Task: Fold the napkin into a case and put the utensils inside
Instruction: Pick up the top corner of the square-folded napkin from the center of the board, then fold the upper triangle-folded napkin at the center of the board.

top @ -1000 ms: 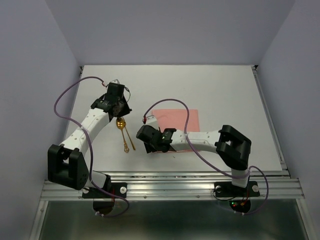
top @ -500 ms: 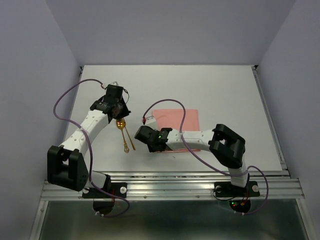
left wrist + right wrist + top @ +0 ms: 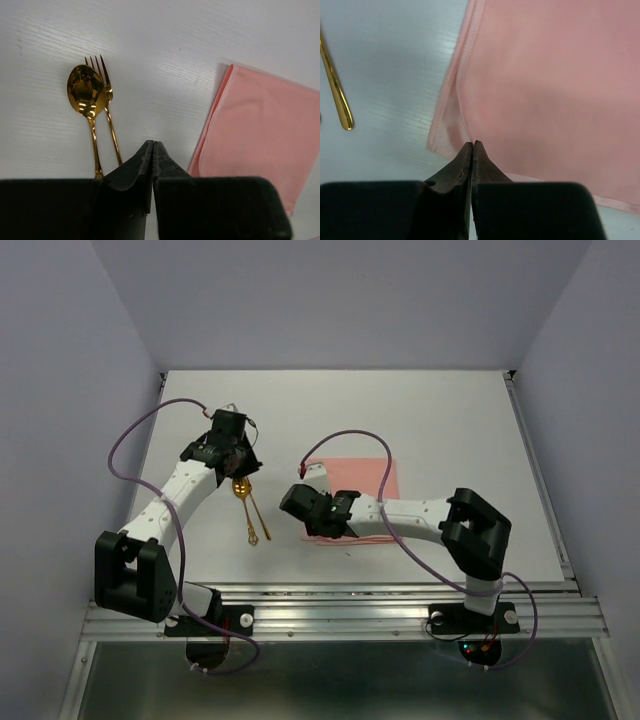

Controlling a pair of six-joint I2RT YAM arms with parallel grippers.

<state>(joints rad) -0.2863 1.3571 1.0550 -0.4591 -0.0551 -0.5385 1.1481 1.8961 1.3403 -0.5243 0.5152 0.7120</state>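
The left pincer [image 3: 152, 146] was closed on nothing, and its body hid the handle ends of the utensils [image 3: 87, 95], which lay on the worktop [image 3: 450, 420] left of the napkin [image 3: 362, 478]. The right pincer [image 3: 472, 145] was closed at the napkin's near left hem; whether it pinched cloth could not be told.

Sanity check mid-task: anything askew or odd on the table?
Minor: the napkin's layers look offset, with a lower strip peeking out along the edge facing the spoon. Spoon and fork lie neatly side by side.
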